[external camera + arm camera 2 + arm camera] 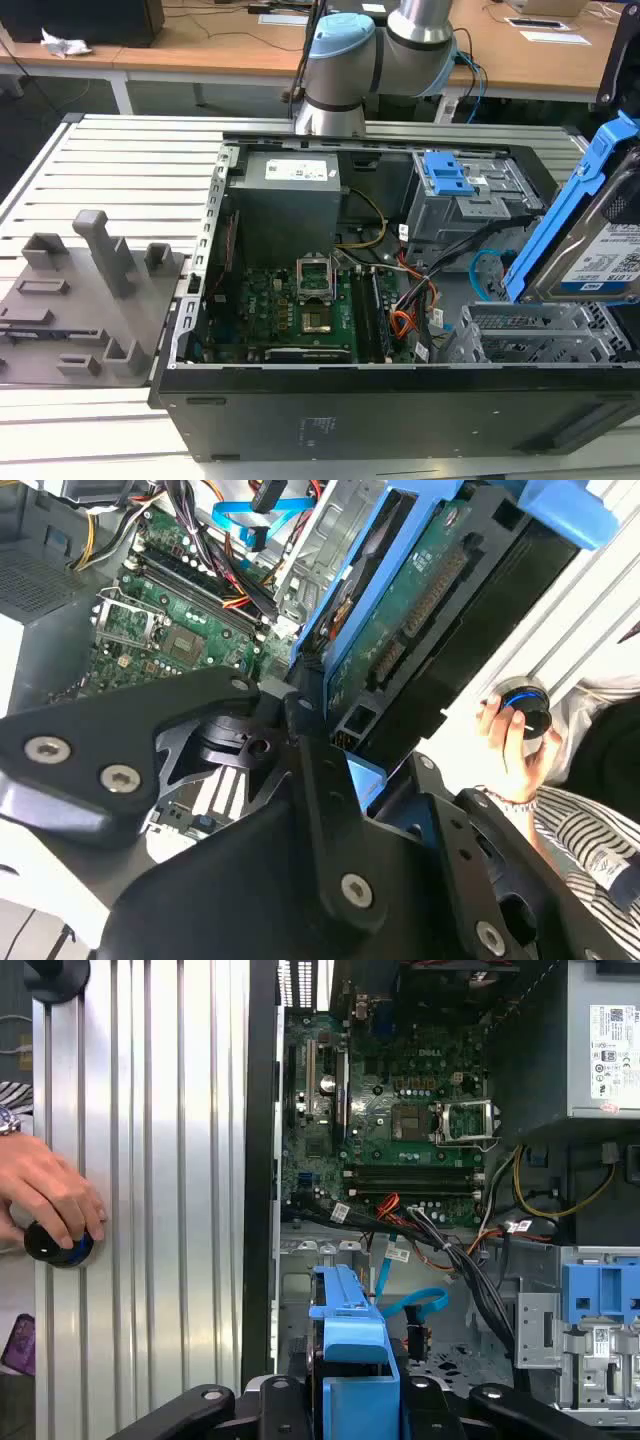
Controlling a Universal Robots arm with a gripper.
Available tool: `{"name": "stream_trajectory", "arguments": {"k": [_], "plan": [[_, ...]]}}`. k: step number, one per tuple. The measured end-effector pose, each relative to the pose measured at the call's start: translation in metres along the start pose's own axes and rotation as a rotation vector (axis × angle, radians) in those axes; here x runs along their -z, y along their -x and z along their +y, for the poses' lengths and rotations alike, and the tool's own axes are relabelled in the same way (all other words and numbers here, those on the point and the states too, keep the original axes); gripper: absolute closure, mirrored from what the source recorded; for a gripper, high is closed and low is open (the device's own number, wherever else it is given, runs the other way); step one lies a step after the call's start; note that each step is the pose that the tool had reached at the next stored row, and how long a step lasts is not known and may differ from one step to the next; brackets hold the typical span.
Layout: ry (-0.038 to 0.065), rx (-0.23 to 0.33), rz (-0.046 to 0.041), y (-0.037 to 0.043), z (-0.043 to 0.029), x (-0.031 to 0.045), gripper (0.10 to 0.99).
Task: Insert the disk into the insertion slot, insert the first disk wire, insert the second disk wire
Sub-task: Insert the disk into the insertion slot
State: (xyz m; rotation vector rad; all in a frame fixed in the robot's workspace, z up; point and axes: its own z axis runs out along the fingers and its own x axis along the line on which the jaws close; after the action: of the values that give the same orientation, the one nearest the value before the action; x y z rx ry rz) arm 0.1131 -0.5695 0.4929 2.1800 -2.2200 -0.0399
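Note:
The disk [600, 235], a silver drive with a white-and-blue label in a bright blue carrier, hangs tilted above the open computer case at the exterior view's right. My gripper [350, 1405] is shut on it, black fingers [280, 1400] on either side of the blue carrier [348, 1335]. The second wrist view shows the disk's green underside [420, 590] and my gripper [335, 730] clamped at its end. The insertion slot [530, 335], a perforated silver-grey cage, lies just below the disk. A loose blue cable [420, 1305] and a bundle of black and orange wires [430, 1240] lie beside the cage.
A taller grey metal box with a blue latch [450, 180] stands behind the cage. The motherboard [300, 310] fills the case's middle. A person's hand [50, 1195] rests on a black-and-blue knob [60, 1245] on the ribbed aluminium table [160, 1160]. Grey fixtures [90, 290] sit at the exterior view's left.

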Motion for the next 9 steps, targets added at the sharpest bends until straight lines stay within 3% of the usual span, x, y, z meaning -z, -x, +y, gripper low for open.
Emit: {"name": "stream_trajectory", "arguments": {"k": [9], "plan": [[0.0, 0.0, -0.0001, 0.0001, -0.0005, -0.0132, 0.722]]}}
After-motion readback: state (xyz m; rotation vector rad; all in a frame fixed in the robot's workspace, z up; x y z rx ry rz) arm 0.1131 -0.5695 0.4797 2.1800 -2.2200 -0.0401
